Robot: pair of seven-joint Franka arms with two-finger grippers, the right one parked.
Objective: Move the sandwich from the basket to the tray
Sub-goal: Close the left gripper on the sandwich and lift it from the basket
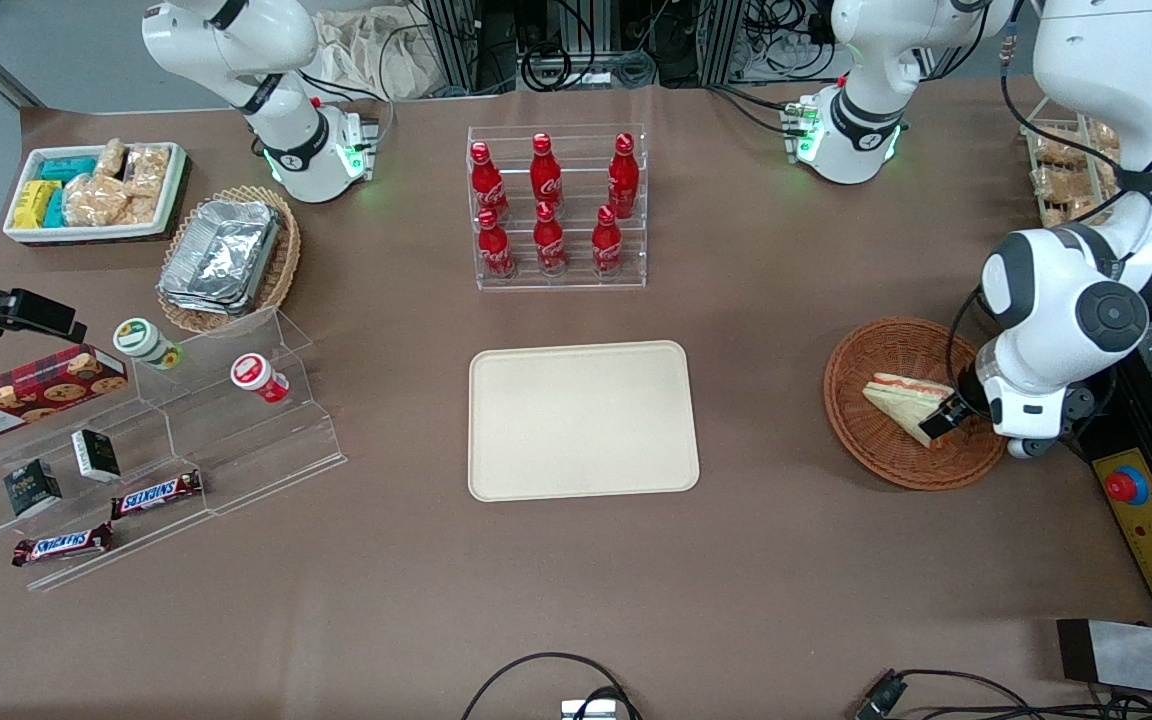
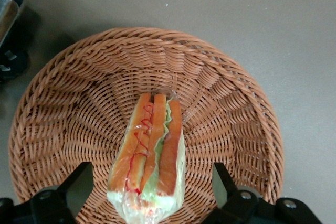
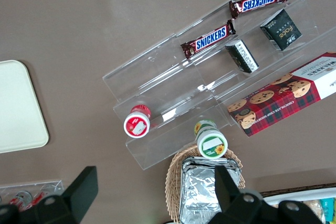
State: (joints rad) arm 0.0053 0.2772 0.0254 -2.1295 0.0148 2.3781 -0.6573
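In the round wicker basket (image 1: 896, 352), toward the working arm's end of the tabletop (image 1: 576, 580): one wrapped sandwich (image 1: 906, 397), lying on its side, filling edge of orange, red and green turned up to the wrist camera. Still above the sandwich, the gripper (image 2: 152, 190), jaws spread wide, one finger (image 2: 79, 184) to each side and neither touching the wrap. Near the middle of the tabletop, well apart from the basket: the cream tray (image 1: 583, 418), nothing on it. Farther from the front camera than the tray: a clear rack (image 1: 558, 208) with six red bottles standing upright in two rows.
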